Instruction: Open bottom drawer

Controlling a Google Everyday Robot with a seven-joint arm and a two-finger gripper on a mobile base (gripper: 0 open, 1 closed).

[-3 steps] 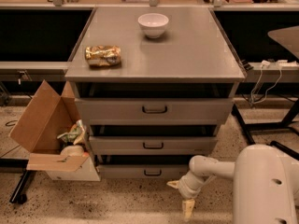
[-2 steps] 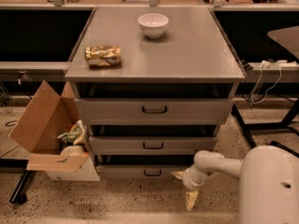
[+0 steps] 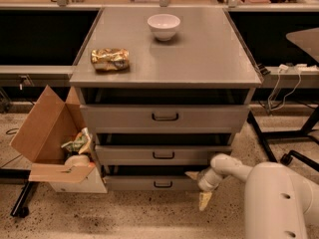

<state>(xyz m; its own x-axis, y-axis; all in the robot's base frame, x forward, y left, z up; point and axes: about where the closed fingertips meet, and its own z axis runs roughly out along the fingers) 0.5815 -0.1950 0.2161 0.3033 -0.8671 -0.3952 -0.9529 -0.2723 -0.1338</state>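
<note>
Dim, amber overhead light is washing my whole view; the counter (image 3: 199,59) is glowing evenly while deep shadows are pooling above each drawer front; my pincer (image 3: 199,188), fingers apart at the bottom drawer's (image 3: 139,184) right end, is catching pale highlights.

You've no readable txt, labels or nos. anywhere; end effector (image 3: 198,188) sits low at right end of bottom drawer (image 3: 144,183).

Grey metal desk (image 3: 209,59) and slim grey bottom drawer (image 3: 130,184) with black loop handle (image 3: 163,184); white bowl (image 3: 163,26); crinkled gold foil packet (image 3: 110,59); brown cardboard box (image 3: 42,126); cream, tan-tipped end effector (image 3: 198,188), fingers spread, at drawer's right end.
</note>
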